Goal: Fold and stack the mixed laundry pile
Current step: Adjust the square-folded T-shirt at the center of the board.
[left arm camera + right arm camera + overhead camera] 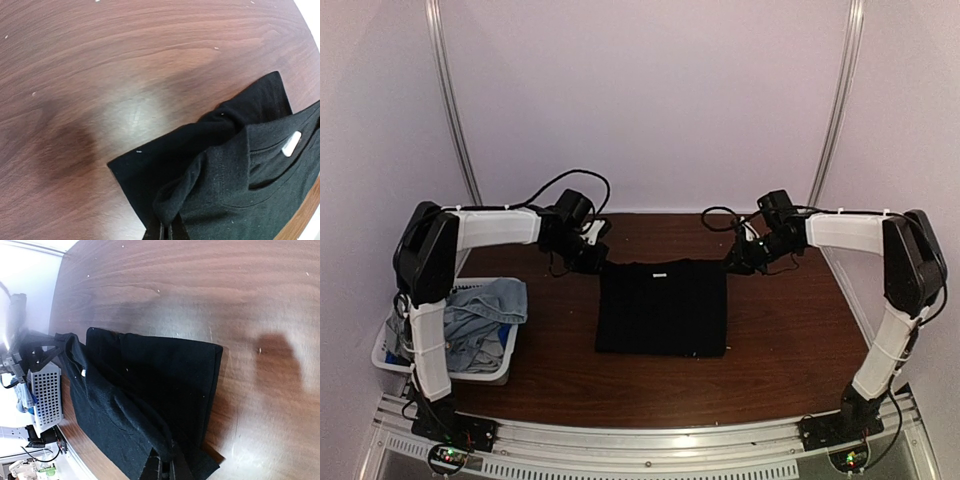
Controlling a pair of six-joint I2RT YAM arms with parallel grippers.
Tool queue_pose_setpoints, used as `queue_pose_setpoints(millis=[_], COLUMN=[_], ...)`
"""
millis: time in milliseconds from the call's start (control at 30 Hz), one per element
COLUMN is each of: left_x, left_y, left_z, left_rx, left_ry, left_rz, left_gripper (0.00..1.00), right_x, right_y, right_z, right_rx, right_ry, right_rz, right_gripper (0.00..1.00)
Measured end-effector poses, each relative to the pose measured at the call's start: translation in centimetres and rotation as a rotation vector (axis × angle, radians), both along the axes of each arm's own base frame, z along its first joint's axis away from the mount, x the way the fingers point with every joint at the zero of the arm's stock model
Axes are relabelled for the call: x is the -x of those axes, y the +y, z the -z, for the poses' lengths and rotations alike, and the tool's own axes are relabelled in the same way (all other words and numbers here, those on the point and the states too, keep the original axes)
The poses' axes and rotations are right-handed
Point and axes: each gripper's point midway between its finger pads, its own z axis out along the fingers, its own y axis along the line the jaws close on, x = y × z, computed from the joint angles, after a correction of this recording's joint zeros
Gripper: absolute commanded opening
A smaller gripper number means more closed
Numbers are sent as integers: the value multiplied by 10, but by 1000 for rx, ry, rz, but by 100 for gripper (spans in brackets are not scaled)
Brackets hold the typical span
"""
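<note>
right fingers (151, 467): pinched on black shirt (150, 375) edge | shirt: lying on wooden table (200, 285) | white basket (47, 395): far left

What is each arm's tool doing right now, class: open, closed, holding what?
Left tool: closed, pinching the black shirt at its far-left corner.
Right tool: closed, pinching the same shirt at its far-right corner.

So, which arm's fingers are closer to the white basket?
Left. The left fingers hold the black shirt at its far-left corner, just beyond the basket; the right fingers hold the far-right corner, across the table.
</note>
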Motion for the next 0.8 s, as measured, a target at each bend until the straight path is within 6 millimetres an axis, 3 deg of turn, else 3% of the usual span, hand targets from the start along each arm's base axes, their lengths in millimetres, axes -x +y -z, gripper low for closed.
queue_pose_setpoints(millis=[100, 300, 433, 667, 800], left_x=[-7, -17, -20, -22, -22], left_y=[8, 16, 16, 16, 18], left_z=[7, 40, 57, 51, 25], left_rx=[1, -18, -26, -17, 11], left_ry=[7, 44, 59, 42, 5], left_rz=[-21, -52, -67, -68, -67], left_gripper=[0, 0, 0, 0, 0], right_x=[-13, -38, -45, -48, -48], right_y=[4, 11, 13, 14, 15], right_z=[6, 55, 73, 62, 32], right_rx=[2, 25, 35, 28, 5], right_ry=[-15, 34, 57, 34, -14], right_rz=[-6, -5, -3, -5, -10], right_gripper=[0, 0, 0, 0, 0])
